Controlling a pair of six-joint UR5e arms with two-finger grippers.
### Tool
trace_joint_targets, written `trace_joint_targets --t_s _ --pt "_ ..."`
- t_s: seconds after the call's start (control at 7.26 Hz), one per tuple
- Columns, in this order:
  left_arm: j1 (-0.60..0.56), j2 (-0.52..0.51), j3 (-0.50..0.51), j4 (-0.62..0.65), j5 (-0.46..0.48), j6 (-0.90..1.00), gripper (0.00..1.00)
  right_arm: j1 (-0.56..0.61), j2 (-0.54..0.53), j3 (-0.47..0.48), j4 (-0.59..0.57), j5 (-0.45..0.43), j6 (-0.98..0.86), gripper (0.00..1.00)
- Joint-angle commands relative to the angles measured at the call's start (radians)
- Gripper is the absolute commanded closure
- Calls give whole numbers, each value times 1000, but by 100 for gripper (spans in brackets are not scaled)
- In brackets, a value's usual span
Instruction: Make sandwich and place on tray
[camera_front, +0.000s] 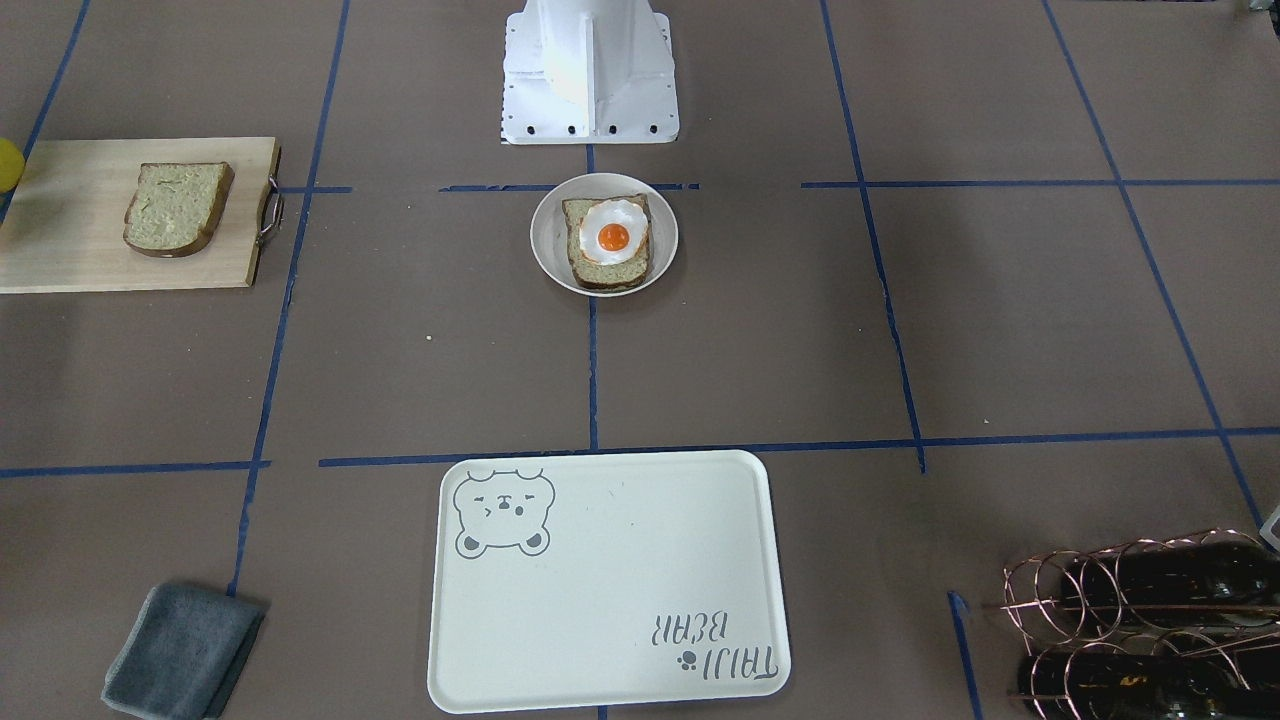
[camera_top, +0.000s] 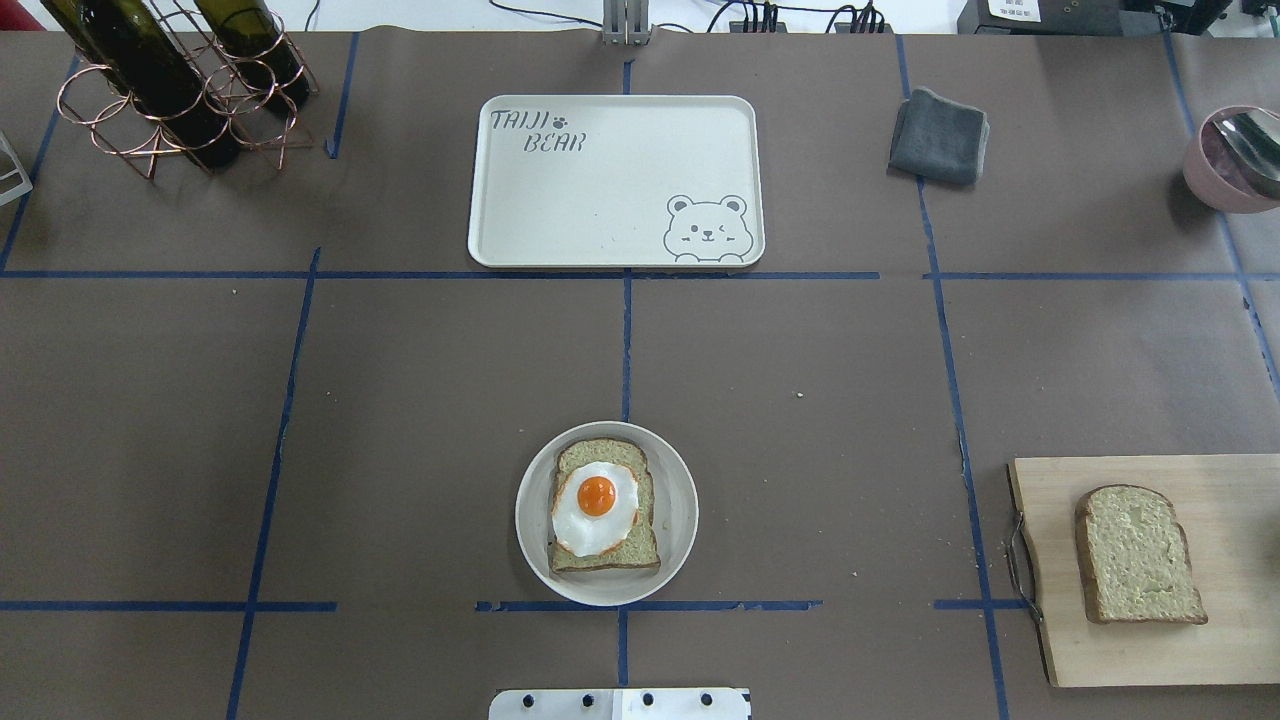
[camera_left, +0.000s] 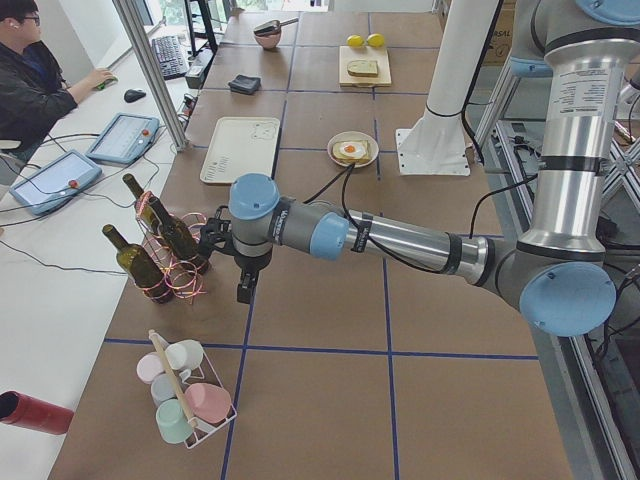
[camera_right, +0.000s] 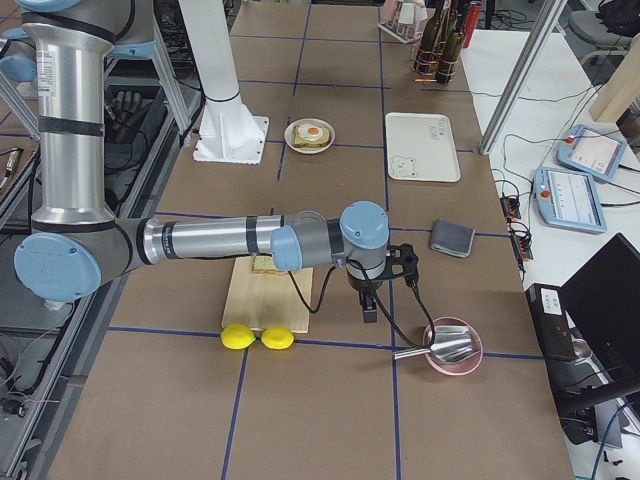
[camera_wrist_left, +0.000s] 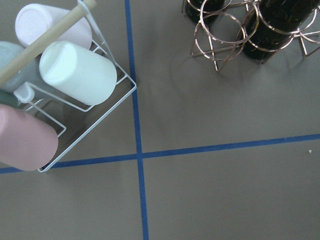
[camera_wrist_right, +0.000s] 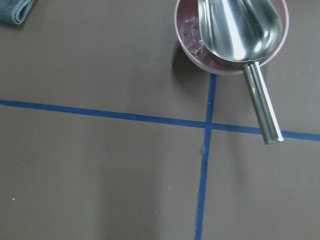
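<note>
Left pincer (camera_left: 244, 290): hangs with fingers down over the bench (camera_top: 420, 380), just beside a wire rack of bottles (camera_left: 165, 250). It stands wide open. Nothing shows in it.
Right pincer (camera_right: 370, 312): hangs over the bench between a wooden board (camera_right: 265, 305) and a pink bowl (camera_top: 1205, 190) holding a metal scoop. It stands wide open too. Nothing shows in it.
Sandwich (camera_top: 604, 510): half built on a round plate (camera_top: 683, 515), well apart from both pincers and roughly midway between them. It is one slice with a fried egg (camera_top: 596, 497) lying uncovered on top.
Loose slice (camera_top: 1140, 555): flat on the board, near the right pincer, on the side toward the robot's base.
Tray (camera_top: 610, 190): nothing on it, well apart from both pincers, beyond the plate from the robot.
Step, as I judge it: the loose slice has yet to cover the egg. The right pincer is the nearer one for it.
Risk, gripping: the slice lies flat, so fingers closing from above may skid off its crust or push it along the board.
Risk, stacking: a slice set down crooked could nudge the glossy egg sideways off the bread.
Risk, carrying: pinching the finished stack may squeeze the egg out, or the layers may shear apart on the way to the tray.
</note>
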Motion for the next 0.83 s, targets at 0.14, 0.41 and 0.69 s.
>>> trace_joint_targets --t_s 0.14,0.41,0.69 --pt "231 -65 -16 -204 8 -429 0 -193 29 30 151 -4 390 0" --pt "373 -122 -47 -258 30 -715 0 -302 9 125 161 -42 584 0" --pt "501 -147 -108 -277 126 -914 0 -429 -136 216 290 -157 700 0"
